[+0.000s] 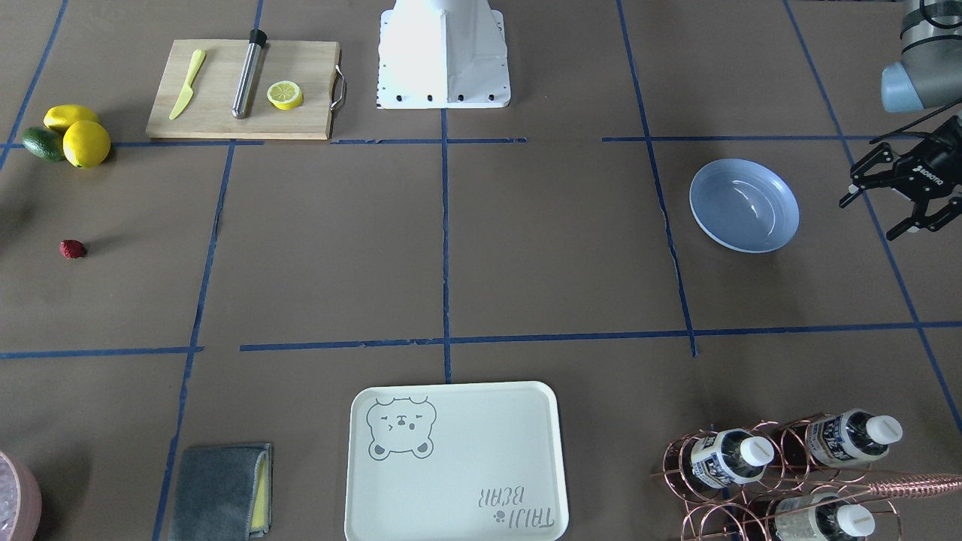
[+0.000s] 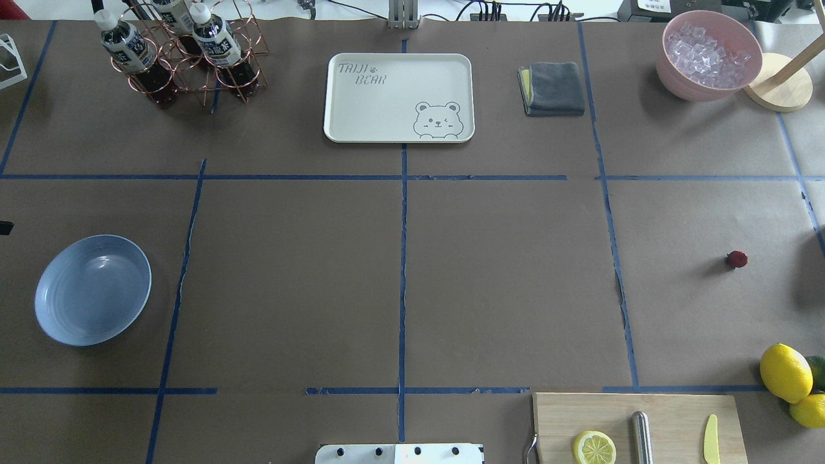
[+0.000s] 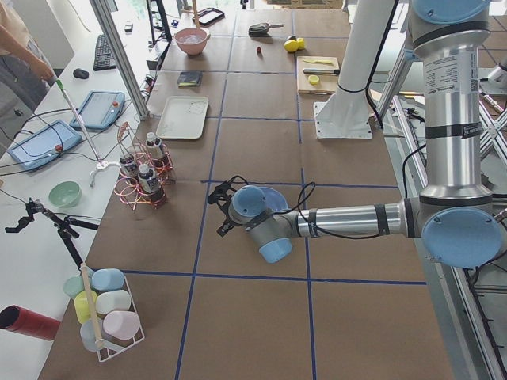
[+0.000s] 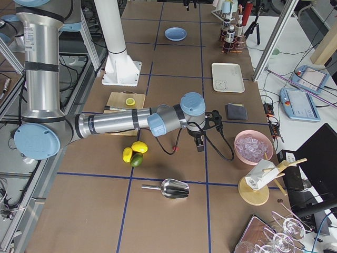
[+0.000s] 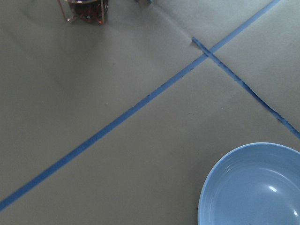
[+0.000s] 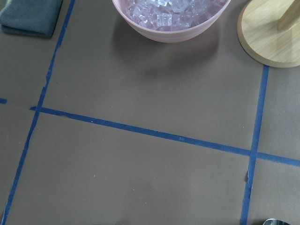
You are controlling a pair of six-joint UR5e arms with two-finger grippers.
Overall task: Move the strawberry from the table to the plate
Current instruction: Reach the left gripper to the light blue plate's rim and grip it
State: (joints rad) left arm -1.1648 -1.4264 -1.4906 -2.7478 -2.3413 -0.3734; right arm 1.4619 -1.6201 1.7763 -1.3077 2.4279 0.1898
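The strawberry [image 1: 72, 249] is a small dark-red berry lying alone on the brown-paper table [image 1: 526, 248], forward of the lemons; it also shows in the overhead view [image 2: 737, 259]. The light-blue plate [image 1: 744, 204] sits empty on the opposite side of the table [image 2: 93, 290]. My left gripper [image 1: 868, 219] hovers just outside the plate, open and holding nothing. In the left wrist view the plate [image 5: 253, 187] fills the lower right corner. My right gripper [image 4: 200, 145] hangs over the table between the lemons and the ice bowl; it is open.
Two lemons and an avocado [image 1: 68, 135] lie near the strawberry. A cutting board [image 1: 244, 90] carries a knife, a metal rod and a lemon slice. A cream bear tray [image 1: 455, 462], grey cloth [image 1: 222, 492], bottle rack [image 1: 789, 469] and pink ice bowl [image 2: 709, 55] line the far edge.
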